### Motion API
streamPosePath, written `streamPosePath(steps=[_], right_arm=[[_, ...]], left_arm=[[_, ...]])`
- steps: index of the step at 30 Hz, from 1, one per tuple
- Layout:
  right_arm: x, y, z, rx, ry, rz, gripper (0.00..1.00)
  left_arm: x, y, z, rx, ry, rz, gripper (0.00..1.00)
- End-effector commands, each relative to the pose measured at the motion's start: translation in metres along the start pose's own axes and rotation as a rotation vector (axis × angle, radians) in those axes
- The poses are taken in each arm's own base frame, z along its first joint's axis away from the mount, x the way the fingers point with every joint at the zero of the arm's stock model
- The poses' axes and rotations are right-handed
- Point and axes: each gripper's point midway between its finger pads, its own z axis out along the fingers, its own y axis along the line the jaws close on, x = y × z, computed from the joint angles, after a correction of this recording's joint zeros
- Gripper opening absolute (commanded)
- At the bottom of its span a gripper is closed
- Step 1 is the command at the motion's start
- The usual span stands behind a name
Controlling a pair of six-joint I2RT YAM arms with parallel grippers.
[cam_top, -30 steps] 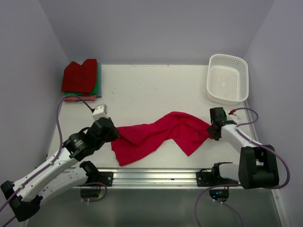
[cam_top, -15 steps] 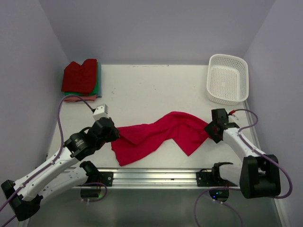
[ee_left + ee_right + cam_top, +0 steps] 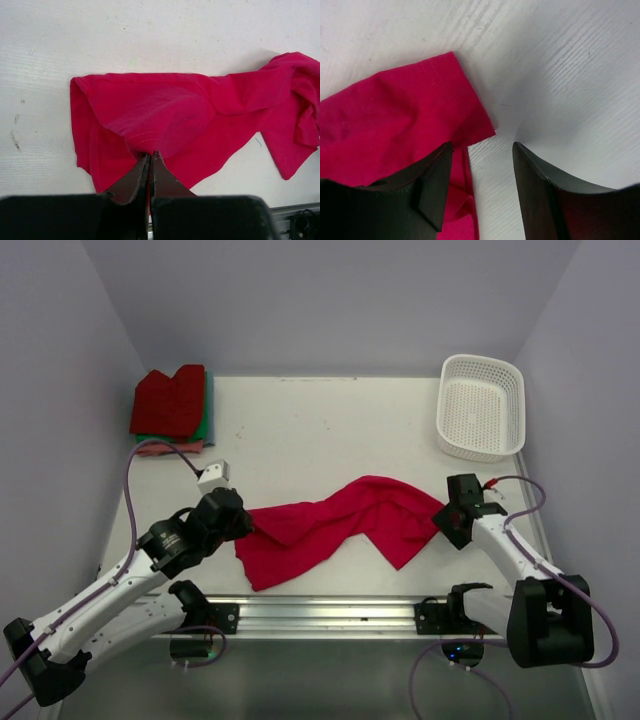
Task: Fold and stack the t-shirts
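A crimson-pink t-shirt [image 3: 335, 525] lies crumpled and stretched across the front of the table; it also shows in the left wrist view [image 3: 175, 115] and in the right wrist view [image 3: 385, 125]. My left gripper [image 3: 247, 524] is shut on a fold at the shirt's left end [image 3: 150, 155]. My right gripper [image 3: 441, 521] is open at the shirt's right corner, its jaws straddling the cloth edge [image 3: 482, 150] without gripping. A stack of folded shirts, dark red [image 3: 170, 400] on top of green [image 3: 206, 420] and salmon pink [image 3: 168, 447], sits at the back left.
A white plastic lattice basket [image 3: 482, 407] stands at the back right. A metal rail [image 3: 330, 608] runs along the table's near edge. Purple walls close in the left, right and back sides.
My right gripper has opened wider at the shirt's right corner and pulled back slightly toward the near right. The left gripper and the shirt have stayed still.
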Motion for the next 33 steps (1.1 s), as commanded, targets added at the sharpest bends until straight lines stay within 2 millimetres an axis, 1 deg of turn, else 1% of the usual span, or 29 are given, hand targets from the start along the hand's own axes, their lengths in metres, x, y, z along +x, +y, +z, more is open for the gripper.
streamPosePath(steps=[1, 3, 9, 14, 16, 20, 21, 23, 25, 26, 27, 30, 32, 33], right_arm=[[0.004, -0.003, 0.010, 0.023, 0.008, 0.011, 0.55], [0.001, -0.002, 0.013, 0.031, -0.013, 0.018, 0.55], [-0.010, 0.007, 0.017, 0.026, -0.046, 0.030, 0.48], [-0.018, 0.003, 0.018, 0.048, -0.091, 0.023, 0.45], [-0.019, 0.004, 0.020, 0.043, -0.099, 0.027, 0.43], [-0.010, 0.002, 0.030, 0.064, -0.063, 0.013, 0.40], [-0.007, 0.003, 0.032, 0.062, -0.048, 0.008, 0.35], [-0.002, 0.003, 0.036, 0.067, -0.028, -0.008, 0.14], [-0.002, 0.007, 0.035, 0.048, -0.016, -0.017, 0.04], [-0.002, 0.008, 0.034, 0.043, -0.014, -0.026, 0.02], [-0.003, 0.010, 0.032, 0.031, -0.016, -0.026, 0.00], [-0.006, 0.012, 0.024, 0.008, -0.024, -0.037, 0.00], [-0.018, 0.021, 0.005, -0.061, -0.057, -0.059, 0.00], [-0.027, 0.029, -0.012, -0.124, -0.091, -0.058, 0.00]], left_arm=[[-0.008, -0.007, 0.001, 0.024, -0.033, -0.015, 0.00], [-0.008, -0.006, 0.000, 0.025, -0.035, -0.018, 0.00], [-0.005, -0.004, 0.001, 0.020, -0.028, -0.020, 0.00], [-0.004, -0.002, 0.001, 0.015, -0.027, -0.023, 0.00], [-0.004, -0.003, 0.001, 0.015, -0.025, -0.024, 0.00], [-0.004, -0.003, 0.001, 0.016, -0.022, -0.023, 0.00], [-0.004, -0.003, 0.001, 0.016, -0.022, -0.023, 0.00], [-0.004, -0.003, 0.000, 0.014, -0.022, -0.024, 0.00], [-0.004, -0.002, 0.000, 0.016, -0.024, -0.027, 0.00], [-0.004, -0.002, 0.000, 0.015, -0.025, -0.027, 0.00], [-0.004, -0.002, 0.000, 0.015, -0.025, -0.028, 0.00], [-0.006, -0.003, -0.002, 0.020, -0.029, -0.028, 0.00], [-0.010, -0.005, -0.005, 0.037, -0.044, -0.026, 0.00], [-0.014, -0.007, -0.006, 0.049, -0.056, -0.012, 0.00]])
